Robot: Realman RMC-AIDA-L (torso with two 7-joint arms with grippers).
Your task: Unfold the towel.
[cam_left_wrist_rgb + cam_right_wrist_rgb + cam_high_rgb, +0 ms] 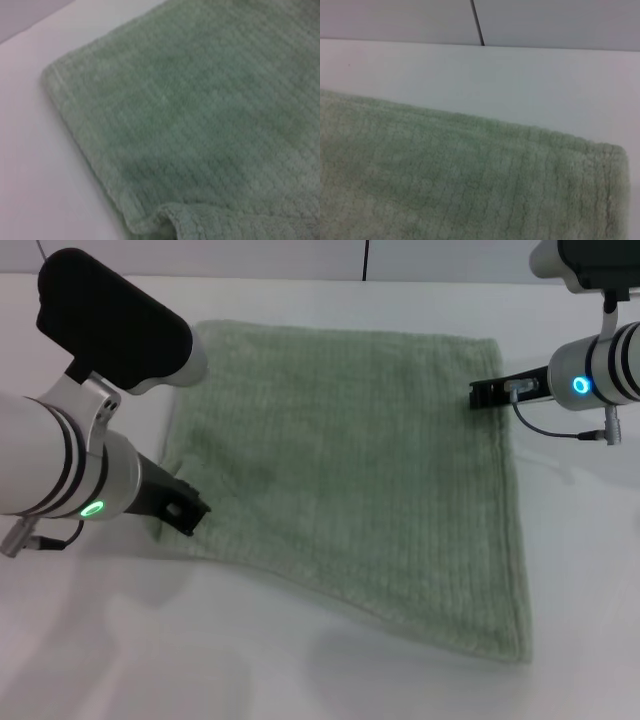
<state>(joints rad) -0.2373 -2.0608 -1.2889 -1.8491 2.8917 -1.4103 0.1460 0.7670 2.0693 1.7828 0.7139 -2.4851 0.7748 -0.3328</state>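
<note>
White table [120, 640] holds the towel [350, 480] spread, near-left corner lifted, near-square, axis unclear; finger states unclear

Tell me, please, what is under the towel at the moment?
The towel lies spread on the white table, which shows all around it. The left gripper and right gripper sit at opposite edges. Anything beneath the cloth is hidden.

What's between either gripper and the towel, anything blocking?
Nothing visible. The towel lies spread on the white table. The left gripper sits at its near-left edge, the right gripper at its far-right corner. Only bare table surrounds the cloth.
</note>
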